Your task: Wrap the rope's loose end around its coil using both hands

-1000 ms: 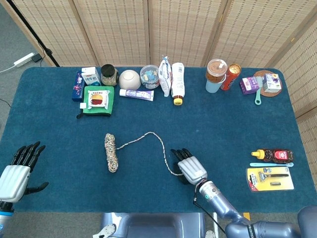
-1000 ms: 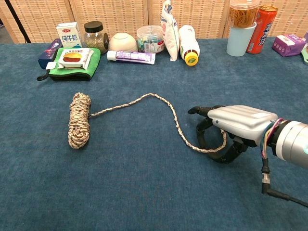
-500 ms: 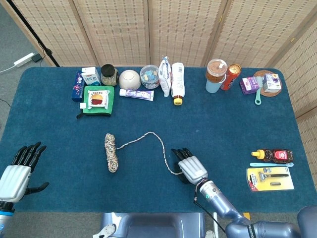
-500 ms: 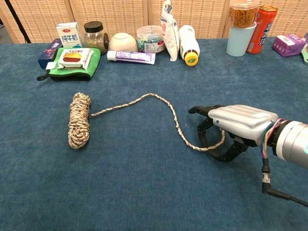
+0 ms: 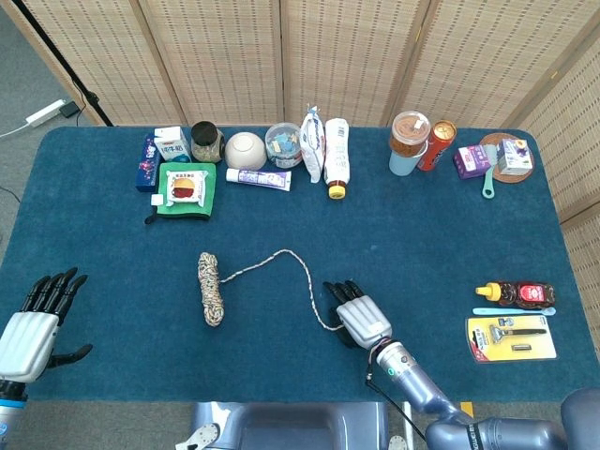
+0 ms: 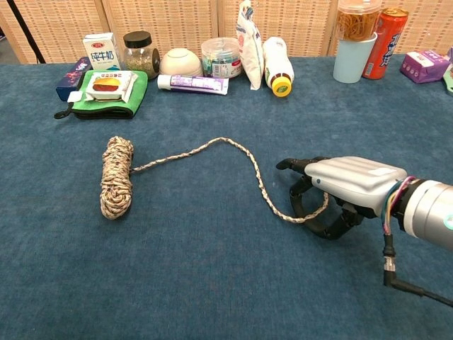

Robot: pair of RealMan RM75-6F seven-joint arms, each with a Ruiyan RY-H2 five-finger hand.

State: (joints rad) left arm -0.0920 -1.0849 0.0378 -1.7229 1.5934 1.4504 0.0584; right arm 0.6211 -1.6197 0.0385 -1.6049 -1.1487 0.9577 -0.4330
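right robot hand (image 6: 333, 195) | closed slightly | rope end (image 6: 311, 214) tightened

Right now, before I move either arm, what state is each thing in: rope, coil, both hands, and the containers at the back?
Rope coil: bundled, lying flat, not wrapped.
Loose end: trailing across the table, tip under the right hand.
Right hand: fingers curled around the rope end.
Left hand: holds nothing, fingers apart, far from the coil.
Glass jar: upright, lid on.
Yellow-capped bottle: lying down, capped.
White bowl: upside down.
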